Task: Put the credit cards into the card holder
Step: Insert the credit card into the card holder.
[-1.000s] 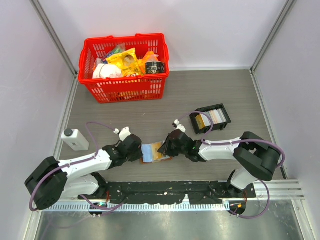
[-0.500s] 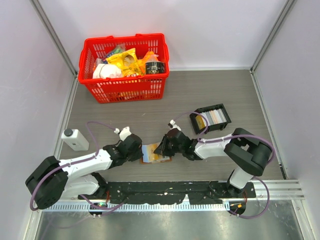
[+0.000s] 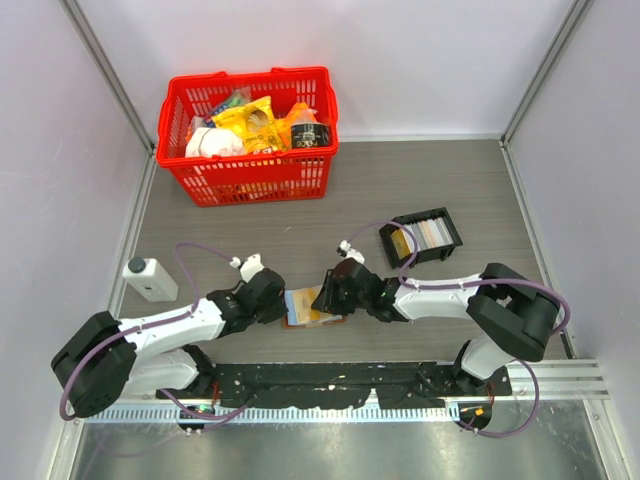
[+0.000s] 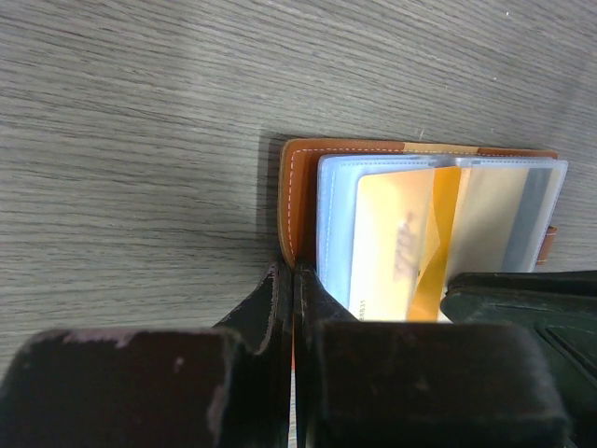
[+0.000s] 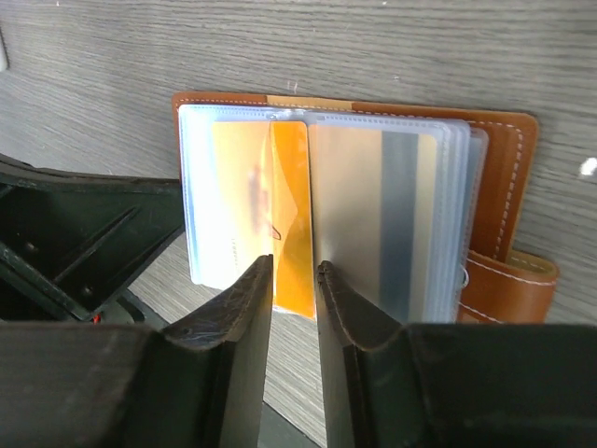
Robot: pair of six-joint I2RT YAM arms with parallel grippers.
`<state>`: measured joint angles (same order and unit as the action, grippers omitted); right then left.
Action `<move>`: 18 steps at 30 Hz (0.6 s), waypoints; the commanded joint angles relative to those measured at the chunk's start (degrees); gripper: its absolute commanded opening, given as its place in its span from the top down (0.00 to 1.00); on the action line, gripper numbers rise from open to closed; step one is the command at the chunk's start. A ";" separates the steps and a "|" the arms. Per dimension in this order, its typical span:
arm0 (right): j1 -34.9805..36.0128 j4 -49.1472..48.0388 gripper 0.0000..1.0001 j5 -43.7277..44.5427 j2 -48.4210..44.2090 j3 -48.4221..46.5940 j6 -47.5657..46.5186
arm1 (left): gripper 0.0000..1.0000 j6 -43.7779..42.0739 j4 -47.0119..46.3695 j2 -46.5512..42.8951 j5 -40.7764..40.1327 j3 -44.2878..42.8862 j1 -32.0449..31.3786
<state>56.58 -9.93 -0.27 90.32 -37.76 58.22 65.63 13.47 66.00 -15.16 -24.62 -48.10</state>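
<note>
Near the front edge of the table, between the two arms, the card holder is seen lying open and flat, its clear sleeves facing up. A yellow-orange card is lodged in the sleeves, its lower edge sticking out past the plastic. The right gripper is set just over that edge with its jaws a narrow gap apart, and nothing is pinched between them. The left gripper is shut tight at the holder's brown leather border, its fingertips pressed together; whether the leather is caught between them cannot be told. More cards are stood on edge in a black tray further back on the right. A red basket of groceries is placed at the far left, and a small white device lies by the left wall.
</note>
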 commanded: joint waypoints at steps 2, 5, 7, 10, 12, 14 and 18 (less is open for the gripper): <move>0.20 3.88 0.68 2.22 -1.91 0.14 -4.16 | 1.00 -1.02 2.52 0.89 -0.75 0.36 -0.16; 0.29 2.73 0.68 1.33 -0.94 -0.47 -4.25 | 1.00 -1.29 2.52 0.97 -0.58 0.19 -0.24; 0.29 2.03 0.67 -1.11 0.19 -1.18 -5.12 | 1.00 -1.29 2.00 0.98 -0.22 0.36 -0.33; 0.20 0.71 0.67 -3.68 3.44 -2.84 -5.13 | 1.00 -1.47 1.12 1.59 0.39 0.45 -0.24; 0.29 -0.78 0.67 -5.78 5.38 -3.46 -4.87 | 1.00 -1.82 0.94 2.03 0.74 0.28 -0.16; 0.29 -2.19 0.67 -6.75 6.18 -3.55 -4.60 | 1.00 -1.99 0.94 2.47 1.01 0.01 -0.16; 0.29 -5.18 0.67 -8.60 6.18 -3.81 -4.78 | 1.00 -1.90 0.59 2.38 1.18 0.19 -0.16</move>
<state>56.62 -12.62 -6.11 95.39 -40.58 54.52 65.01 12.67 66.76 -14.50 -24.84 -48.14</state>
